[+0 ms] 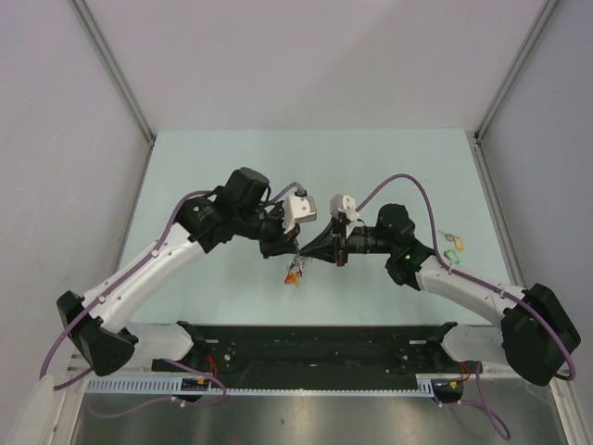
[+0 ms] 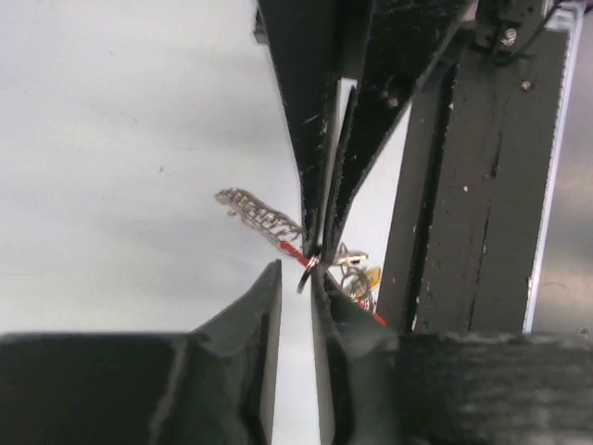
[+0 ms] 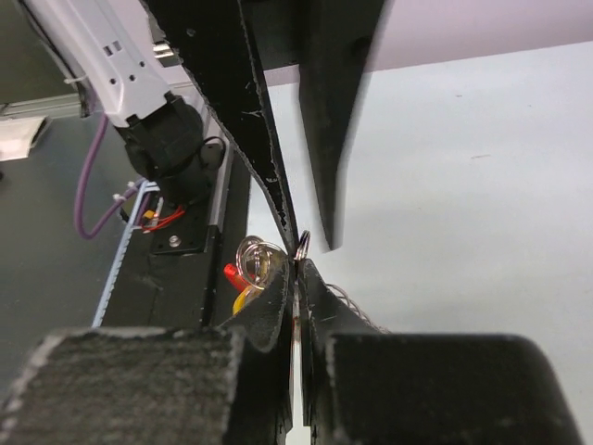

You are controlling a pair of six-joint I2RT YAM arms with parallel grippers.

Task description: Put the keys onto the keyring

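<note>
My two grippers meet tip to tip above the middle of the table. My right gripper (image 1: 322,248) (image 3: 298,264) is shut on the thin silver keyring (image 3: 302,244). A silver chain and a red-headed key (image 2: 289,248) hang from it. A yellow-headed key (image 2: 369,276) and smaller silver rings (image 3: 251,255) dangle beside the ring, and the bundle shows below the grippers in the top view (image 1: 295,272). My left gripper (image 1: 296,243) (image 2: 296,271) is open, with one finger next to the ring. Two more keys with yellow (image 1: 454,245) and green (image 1: 450,255) tags lie on the table at the right.
The pale green table (image 1: 232,167) is walled by white panels on three sides. A black rail (image 1: 315,348) with the arm bases runs along the near edge.
</note>
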